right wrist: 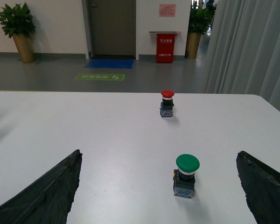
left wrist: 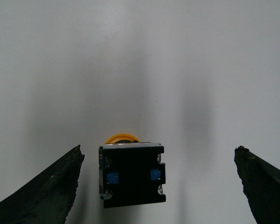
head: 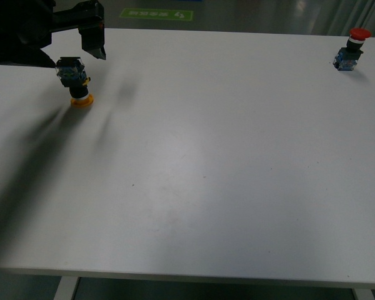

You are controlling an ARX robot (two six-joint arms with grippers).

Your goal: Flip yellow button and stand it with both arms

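**Yellow button: cap-down at the table's far left**

The right gripper point(right wrist: 158, 154) is hanging over the white table point(head: 187, 187), its fingers point(right wrist: 42, 196) standing wide apart. A green button point(right wrist: 186, 175) is standing upright near it. The yellow button point(head: 78, 84) is resting cap-down, blue-black body up, at the far left. The left gripper point(head: 75, 57) is hovering over it, fingers point(left wrist: 46, 191) spread wide on either side, not touching. A red button point(head: 352, 49) is standing upright at the far right.

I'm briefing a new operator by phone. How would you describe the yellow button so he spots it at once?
On the white table, look to the far left, where the left gripper hangs open. Between its fingers sits the yellow button. Unlike the red button at the far right, it stands upside down: yellow-orange cap on the table, blue-black body on top.
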